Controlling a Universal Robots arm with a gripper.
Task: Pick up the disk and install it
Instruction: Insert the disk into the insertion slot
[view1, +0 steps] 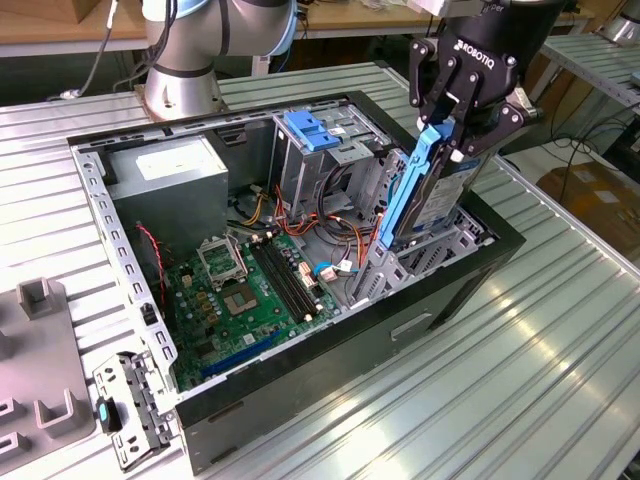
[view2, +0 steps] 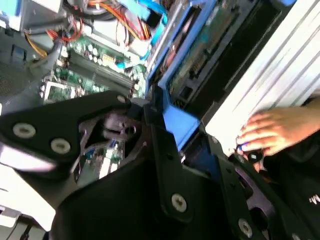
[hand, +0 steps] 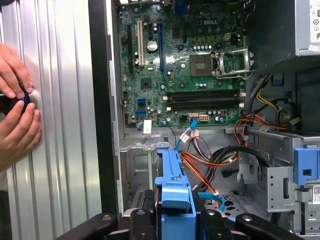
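Note:
The disk (view1: 436, 196) stands on edge, silver with a blue side rail facing the camera. My gripper (view1: 466, 135) is shut on its upper end. Its lower end sits inside the metal bay (view1: 440, 250) at the corner of the open computer case (view1: 300, 400) on the exterior view's right. In the first wrist view the disk's blue rail (hand: 172, 185) runs out from between my gripper's (hand: 170, 222) black fingers. In the second wrist view the disk (view2: 195, 55) reaches down into the case from my gripper (view2: 150, 130).
Inside the case lie a green motherboard (view1: 250, 290), a grey power supply (view1: 165, 175), a drive cage with a blue top (view1: 312, 135) and loose cables (hand: 210, 160). A person's hands (hand: 15, 110) rest on the ribbed table beside the case. A metal bracket (view1: 125, 410) lies outside it.

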